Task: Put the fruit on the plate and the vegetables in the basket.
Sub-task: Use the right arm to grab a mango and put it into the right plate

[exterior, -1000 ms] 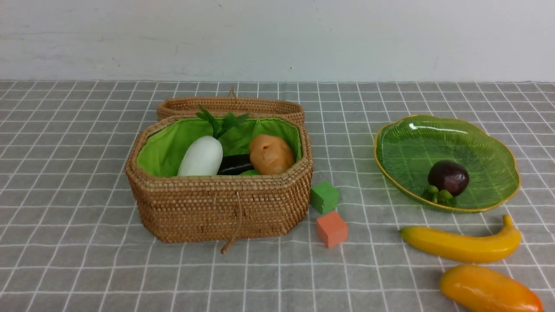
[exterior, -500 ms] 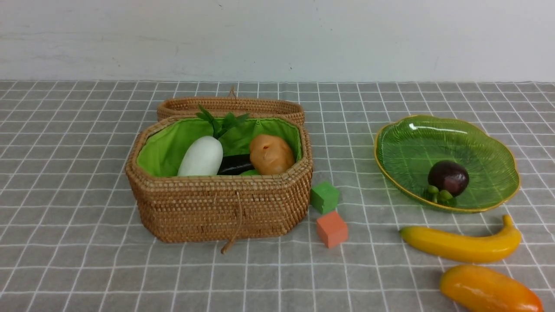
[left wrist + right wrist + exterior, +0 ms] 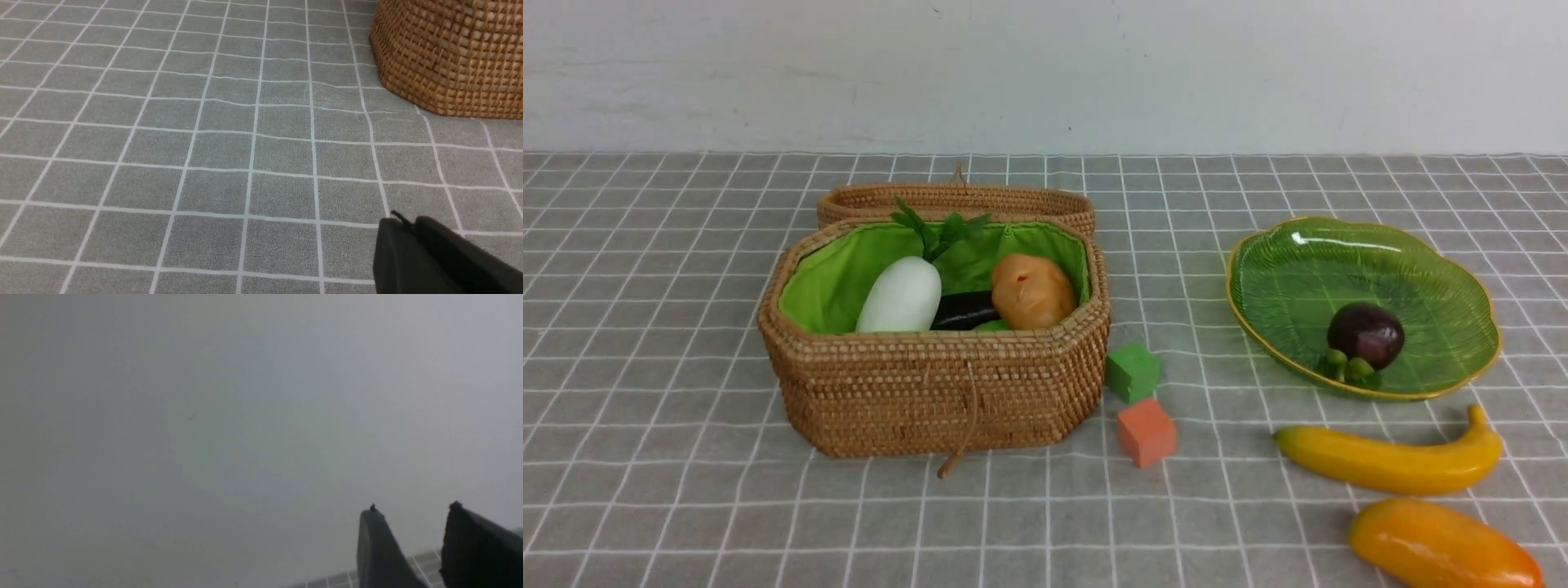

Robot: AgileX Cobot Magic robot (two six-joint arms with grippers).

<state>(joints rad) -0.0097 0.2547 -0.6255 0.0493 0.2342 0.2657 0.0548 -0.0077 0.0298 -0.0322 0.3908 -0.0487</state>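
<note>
On the right: mangosteen [image 3: 1365, 333] in plate [image 3: 1421, 269]; banana [image 3: 1388, 461], mango [image 3: 1441, 549] lie nearer, unmoved this past second | left gripper [image 3: 406, 220] closed, empty | right gripper [image 3: 413, 507] half-parted, empty (two fruits remain)

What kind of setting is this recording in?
Likely a staged lab tabletop: grey grid cloth, bare white wall, and glossy, fake-looking produce like the banana.
</note>
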